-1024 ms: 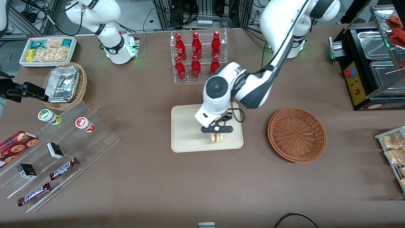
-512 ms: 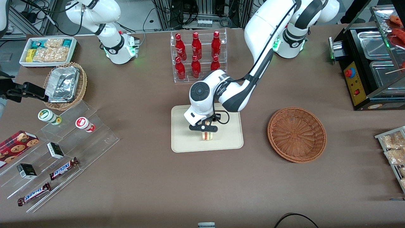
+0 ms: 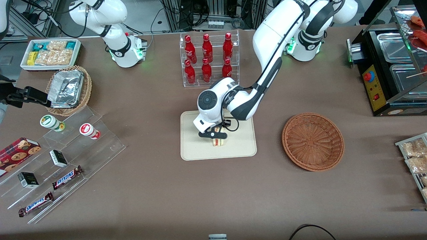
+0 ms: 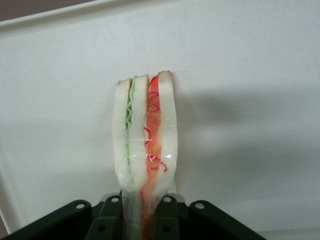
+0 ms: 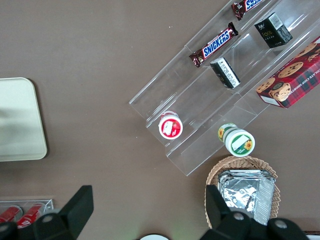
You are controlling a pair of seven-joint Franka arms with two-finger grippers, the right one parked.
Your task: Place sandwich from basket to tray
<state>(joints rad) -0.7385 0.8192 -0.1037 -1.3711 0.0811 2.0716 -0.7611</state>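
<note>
Gripper at frame centre, low over tray, jaws clenching sandwich. Basket sitting empty, mid-right. Placing step underway. Next move probably needing jaws releasing, then lifting straight up.

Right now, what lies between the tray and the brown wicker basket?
Only bare brown tablecloth, as the front view shows, separates the tray from the basket. The gripper holds the sandwich over the tray.

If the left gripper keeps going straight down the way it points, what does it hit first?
Probably the tray. The gripper, shut on the sandwich, points down at it, so the sandwich's edge would touch first. Whether it already touches is unclear.
</note>
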